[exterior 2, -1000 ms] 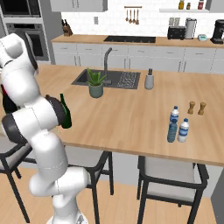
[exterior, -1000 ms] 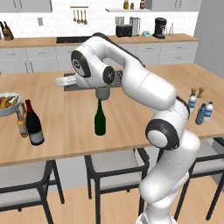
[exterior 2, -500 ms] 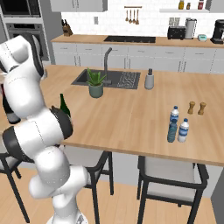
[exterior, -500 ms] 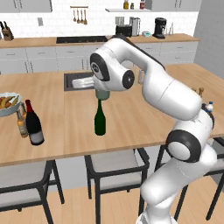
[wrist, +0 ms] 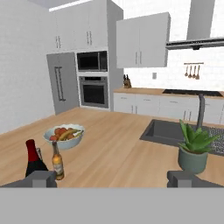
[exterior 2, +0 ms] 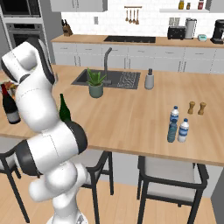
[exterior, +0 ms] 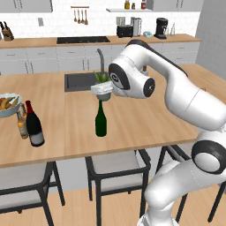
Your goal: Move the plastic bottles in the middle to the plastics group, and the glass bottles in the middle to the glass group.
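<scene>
The slim dark green wine bottle (exterior: 101, 120) stands upright near the island's front edge, and the arm partly hides this same bottle (exterior 2: 64, 110) in the right base view. My gripper (exterior: 102, 97) hovers just above its neck, open, holding nothing. In the hand view the gripper (wrist: 113, 179) has its tips far apart. At the far left, the black wine bottle with the red top (exterior: 33, 125) stands beside an amber bottle (exterior: 22, 125). Both show in the hand view too: wine bottle (wrist: 33, 162), amber bottle (wrist: 57, 162). Small water bottles (exterior 2: 178, 127) cluster at the right; the front left one looks bluer.
A fruit bowl (exterior: 6, 104) sits behind the amber bottle. A potted plant (exterior 2: 95, 85) stands by the sink (exterior 2: 109, 78), just behind my hand. Two small brown shakers (exterior 2: 196, 108) are behind the water bottles. Chairs line the island's near edge.
The arm's upper links have swung slightly down and to the right while the hand moved right to above the green bottle. The bottles have not moved.
</scene>
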Robot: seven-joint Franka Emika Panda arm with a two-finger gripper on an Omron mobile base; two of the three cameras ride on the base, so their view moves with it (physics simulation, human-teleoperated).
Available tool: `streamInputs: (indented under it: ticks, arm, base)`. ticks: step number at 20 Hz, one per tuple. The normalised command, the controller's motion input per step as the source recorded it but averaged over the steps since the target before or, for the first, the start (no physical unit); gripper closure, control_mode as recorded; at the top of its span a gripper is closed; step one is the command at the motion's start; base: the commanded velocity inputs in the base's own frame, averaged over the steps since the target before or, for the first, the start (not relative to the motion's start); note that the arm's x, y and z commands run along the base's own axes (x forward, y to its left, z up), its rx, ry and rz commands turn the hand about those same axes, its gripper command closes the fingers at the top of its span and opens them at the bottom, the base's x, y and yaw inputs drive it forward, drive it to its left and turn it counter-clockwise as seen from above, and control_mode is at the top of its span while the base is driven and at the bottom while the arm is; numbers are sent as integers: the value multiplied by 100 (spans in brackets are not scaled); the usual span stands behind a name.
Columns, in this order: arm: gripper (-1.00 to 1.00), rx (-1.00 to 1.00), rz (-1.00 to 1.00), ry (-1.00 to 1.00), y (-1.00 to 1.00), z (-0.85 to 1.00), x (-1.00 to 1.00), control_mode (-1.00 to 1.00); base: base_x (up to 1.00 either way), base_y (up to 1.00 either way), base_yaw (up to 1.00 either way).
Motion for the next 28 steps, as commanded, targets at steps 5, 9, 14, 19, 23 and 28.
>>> streamInputs:
  ticks: [5, 9, 14, 19, 23, 28]
  arm:
    - [-100, -5, -2, 0, -44, -3, -39, -100]
    - [-100, -1, 0, 0, -38, -23, -34, -100]
    - [-100, 0, 0, 6, -2, -21, -16, -100]
    - [-100, 0, 0, 7, -2, -41, -6, -100]
    - [-100, 0, 0, 2, -1, -49, 0, -100]
    - [-100, 0, 0, 0, -1, -42, 6, -100]
  base:
    - [0, 0, 0]
    - [0, 0, 0]
    - [0, 0, 0]
    - [0, 0, 0]
    - [0, 0, 0]
    - [0, 0, 0]
